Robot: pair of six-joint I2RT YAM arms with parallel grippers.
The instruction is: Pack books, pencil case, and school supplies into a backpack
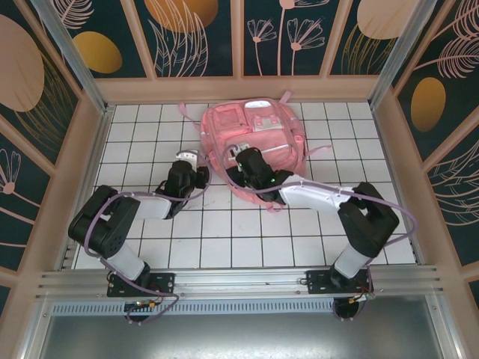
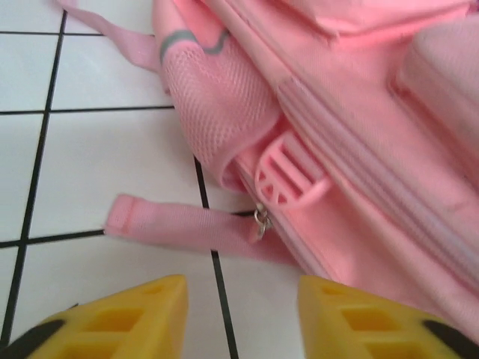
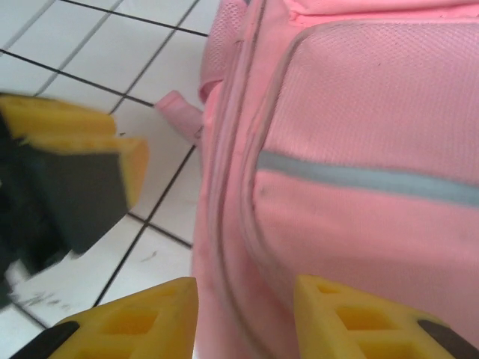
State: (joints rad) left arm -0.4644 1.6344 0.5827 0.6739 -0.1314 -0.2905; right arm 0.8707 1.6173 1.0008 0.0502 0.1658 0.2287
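The pink backpack [image 1: 258, 127] lies flat on the bench [image 1: 150, 224], midway along the far edge, front pockets up. Both arms work at its near-left corner. The left fingers [image 2: 135, 318] stand apart with nothing between them, hovering just short of the small metal zipper pull [image 2: 260, 221], which sits where a loose strap [image 2: 172, 228] meets the bag's side. The right fingers [image 3: 142, 314] are also parted, straddling the bag's raised side seam beside the grey reflective strip [image 3: 359, 179]. I see no pinch on the fabric.

The step in hand looks like working the main zip, which seems closed at this corner. Next, the left fingers should come forward, narrow onto the pull and draw it along the seam. The right fingers should clamp the fabric so the soft bag does not slide.
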